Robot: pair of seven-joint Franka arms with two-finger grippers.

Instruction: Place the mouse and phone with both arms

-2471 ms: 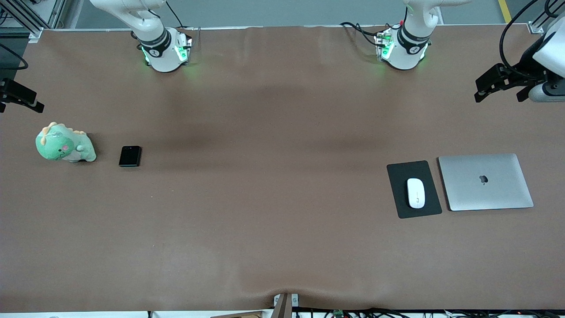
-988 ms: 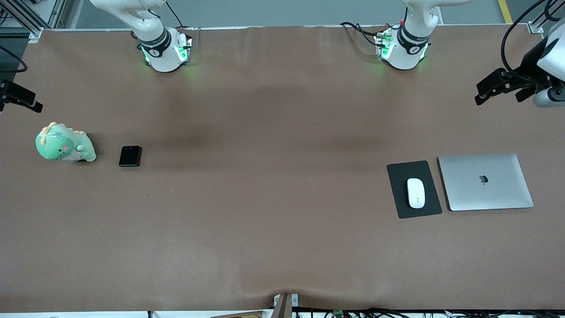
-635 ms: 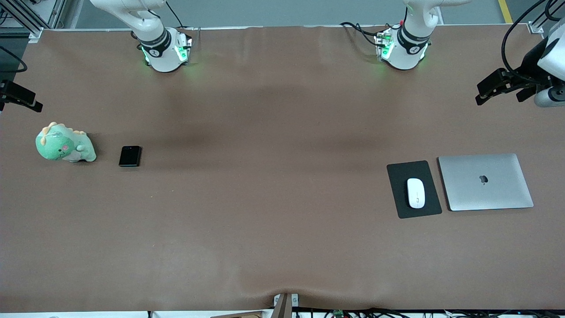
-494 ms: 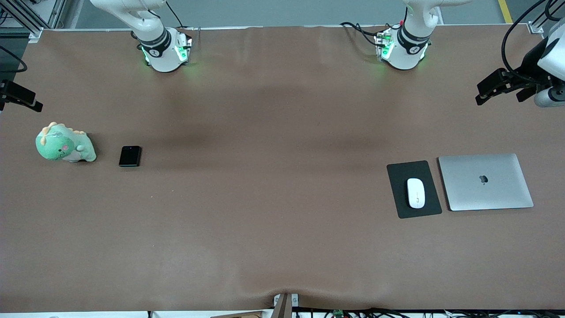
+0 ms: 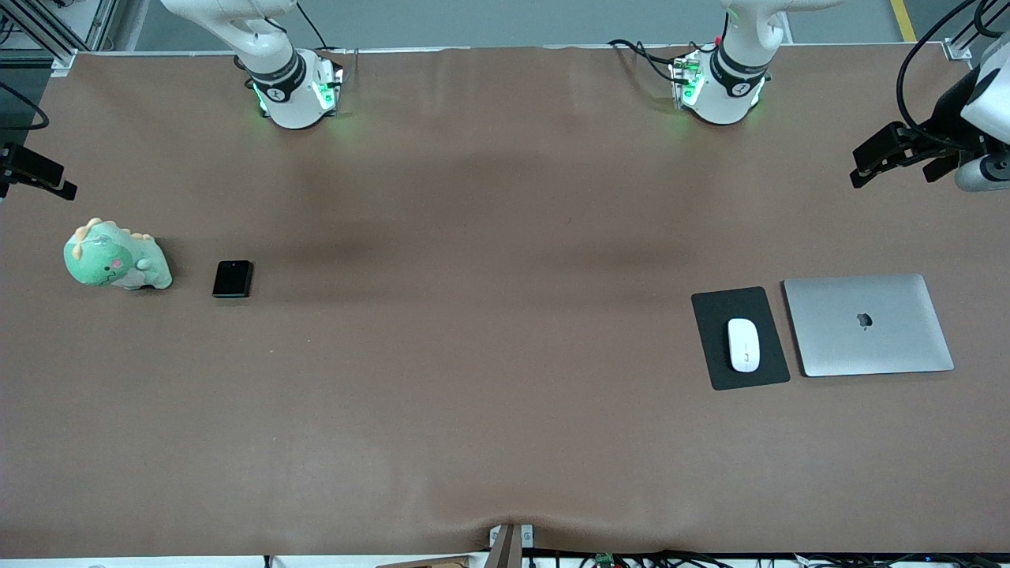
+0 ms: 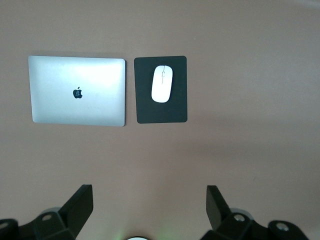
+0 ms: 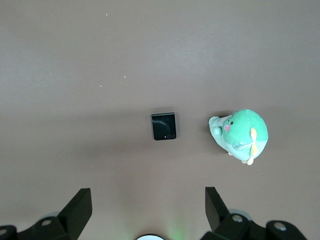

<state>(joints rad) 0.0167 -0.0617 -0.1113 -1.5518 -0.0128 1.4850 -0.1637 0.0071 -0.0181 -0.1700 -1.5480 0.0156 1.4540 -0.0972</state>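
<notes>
The white mouse (image 5: 743,345) lies on a black pad (image 5: 740,375) toward the left arm's end of the table; it also shows in the left wrist view (image 6: 162,83). The black phone (image 5: 233,278) lies flat toward the right arm's end and shows in the right wrist view (image 7: 164,126). My left gripper (image 5: 899,162) hangs high over the table's edge at the left arm's end, open and empty (image 6: 149,200). My right gripper (image 5: 39,175) hangs high over the edge at the right arm's end, open and empty (image 7: 147,202).
A closed silver laptop (image 5: 868,325) lies beside the black pad, nearer the table's end. A green plush dinosaur (image 5: 116,256) sits beside the phone, nearer the table's end. The brown table cover (image 5: 489,315) spans the middle.
Both grippers have shifted very slightly outward over the table's ends since the earliest frame. The mouse and the phone have not moved.
</notes>
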